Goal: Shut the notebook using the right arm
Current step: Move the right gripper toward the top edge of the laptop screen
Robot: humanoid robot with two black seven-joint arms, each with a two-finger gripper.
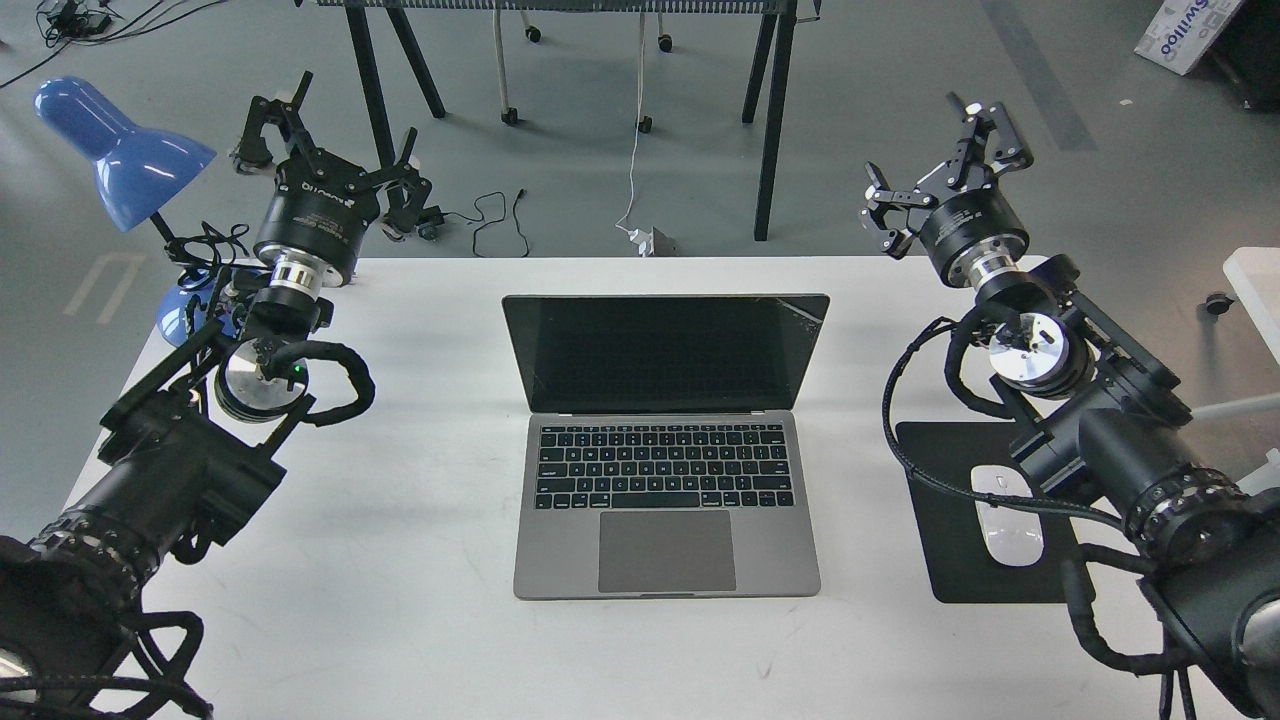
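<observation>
The notebook (665,480) lies open at the middle of the white table (420,600). Its black screen (660,352) stands up and is cracked at the top right corner. Its grey base with keyboard and trackpad faces me. My right gripper (940,160) is open and empty, raised above the table's far edge, to the right of and behind the screen, clear of it. My left gripper (330,135) is open and empty, high at the far left, well away from the notebook.
A black mouse pad (950,570) with a white mouse (1005,515) lies right of the notebook, partly under my right arm. A blue desk lamp (120,150) stands at the far left corner. Table legs and cables are on the floor behind.
</observation>
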